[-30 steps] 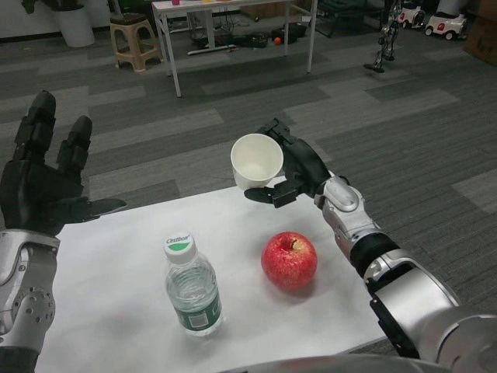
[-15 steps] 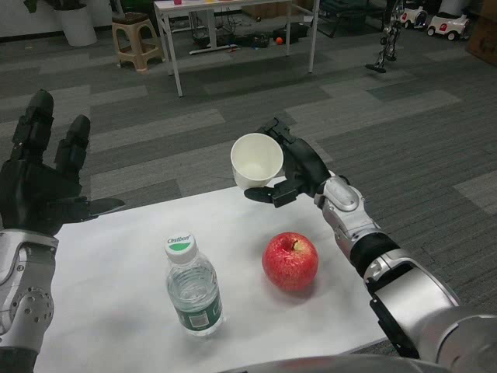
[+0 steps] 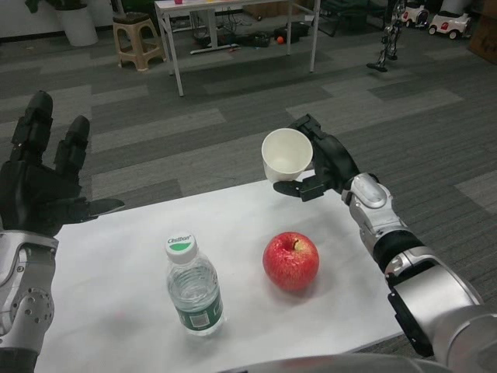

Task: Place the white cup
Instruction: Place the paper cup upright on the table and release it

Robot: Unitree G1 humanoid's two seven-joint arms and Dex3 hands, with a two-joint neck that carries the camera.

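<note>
Fingers of the right hand point(image 3: 324, 165) wrap the white cup point(image 3: 286, 155), held above the table's point(image 3: 116, 311) far edge, right of centre, mouth tilted toward the camera, nothing visible inside. Left hand point(image 3: 40, 183) spread wide at left. Capped bottle point(image 3: 191, 288) stands beside an apple point(image 3: 291, 260).

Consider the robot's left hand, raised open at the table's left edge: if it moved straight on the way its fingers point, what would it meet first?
Probably nothing: the left hand points up and away, over the grey carpet, and that way looks free, though depth is unclear.
</note>
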